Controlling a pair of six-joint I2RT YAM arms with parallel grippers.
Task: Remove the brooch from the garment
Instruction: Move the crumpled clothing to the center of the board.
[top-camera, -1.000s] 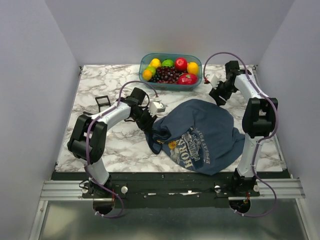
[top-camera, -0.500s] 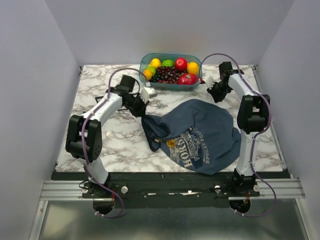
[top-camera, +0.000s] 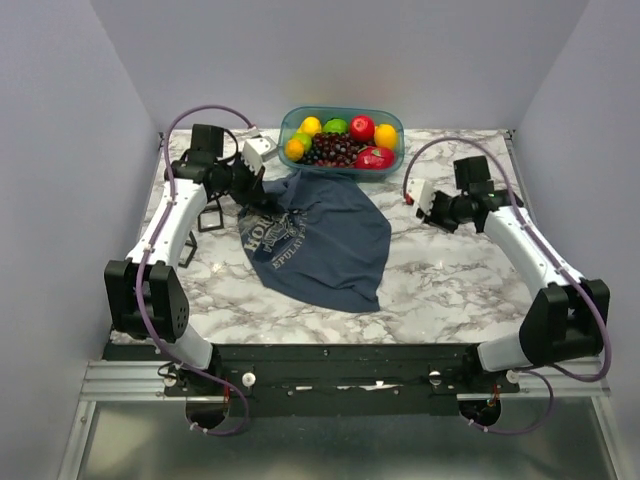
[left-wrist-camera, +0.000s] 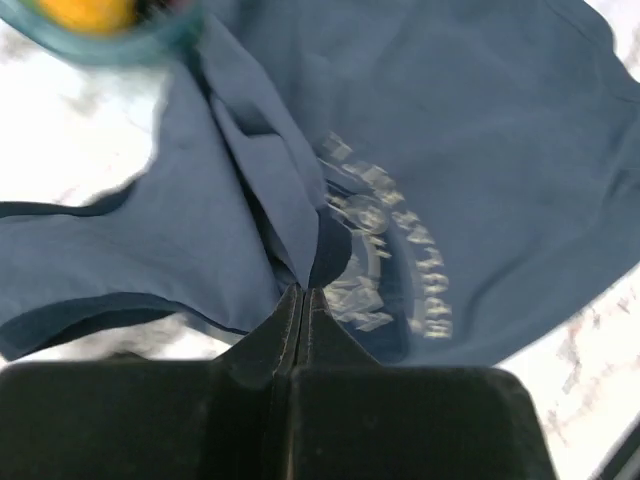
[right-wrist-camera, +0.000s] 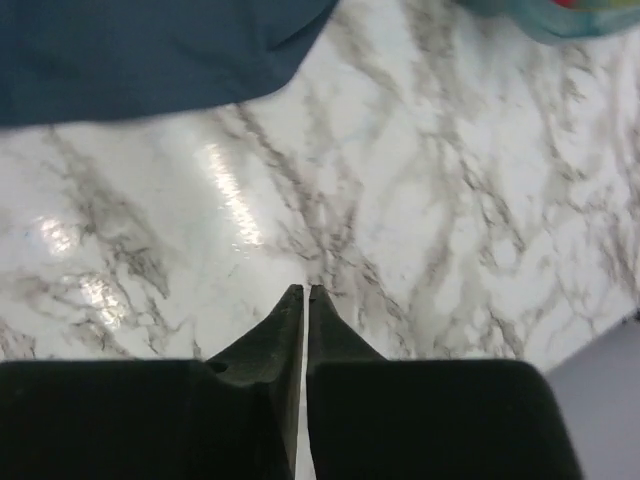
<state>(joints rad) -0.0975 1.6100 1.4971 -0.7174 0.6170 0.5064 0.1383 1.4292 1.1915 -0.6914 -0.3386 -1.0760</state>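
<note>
Slate-blue garment spread centre-frame overhead; wrist views show left gripper pinching its fold, right gripper closed empty.

Left arm stretched far back, jaws pressed together; right arm angled inward, jaws likewise closed

garment on table, fruit tub just behind
</note>
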